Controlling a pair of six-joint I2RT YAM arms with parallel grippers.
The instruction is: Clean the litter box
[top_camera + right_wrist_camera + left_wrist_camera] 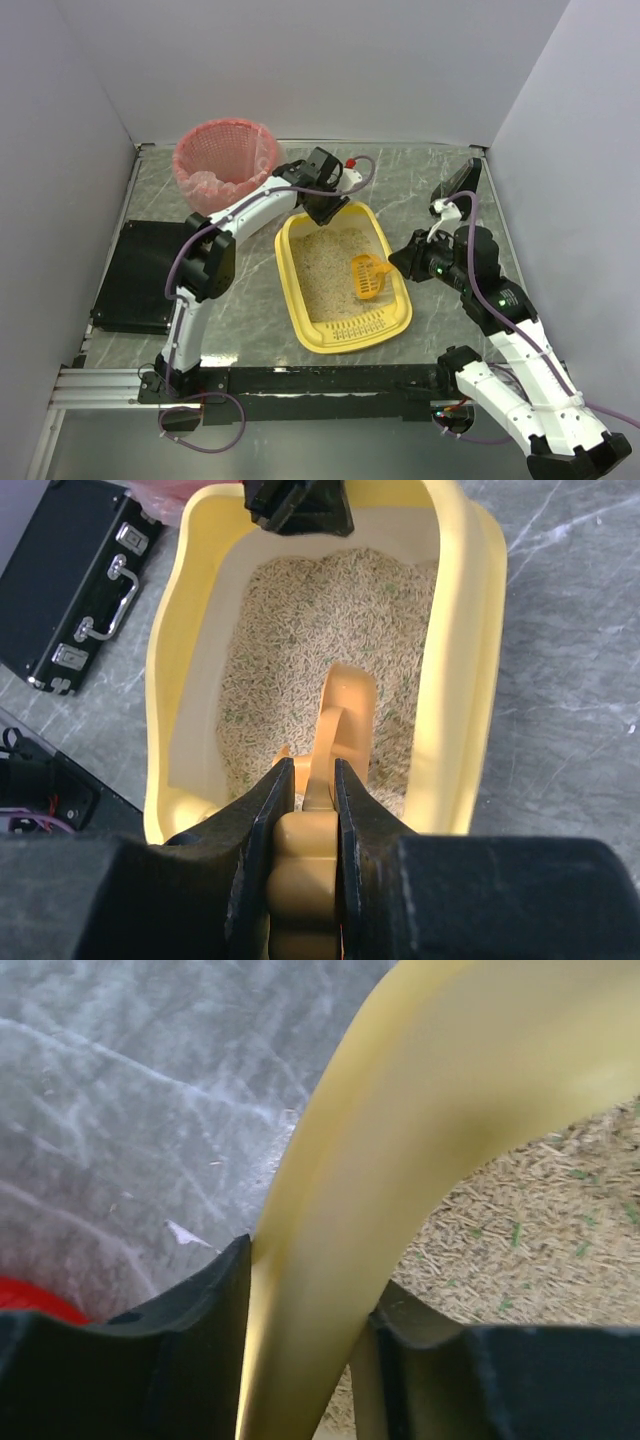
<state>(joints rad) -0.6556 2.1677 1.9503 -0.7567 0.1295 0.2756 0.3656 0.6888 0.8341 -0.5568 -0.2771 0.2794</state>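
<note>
Nearest you, on the right side of the litter box [345,338], your right gripper [312,780] is clamped on the handle of the orange scoop [345,715]. The scoop's slotted head is held above the litter [330,610], roughly mid-box and towards its right wall. The litter box sits flat on the table [440,190] between the two arms, with its slotted lip at the near end. At the far end of the litter box, your left gripper [310,1300] is pinched on the yellow rim, one finger outside the wall and one inside.

I see two risks. If you lift the scoop fast or tilted, litter could spill over the right wall onto the table. The pink basket [225,160] lies beyond the far-left corner of the litter box, so the carry crosses the left arm, and a bump there could jolt the box or shake the scoop empty. The rim hold also looks shallow, so a hard push with the scoop might slide the box out of it.

I cannot tell whether the scoop has anything on it or whether any clumps lie in the litter; only small green flecks show. The left wrist view is blurred, and a red shape at its lower left is cut off.
</note>
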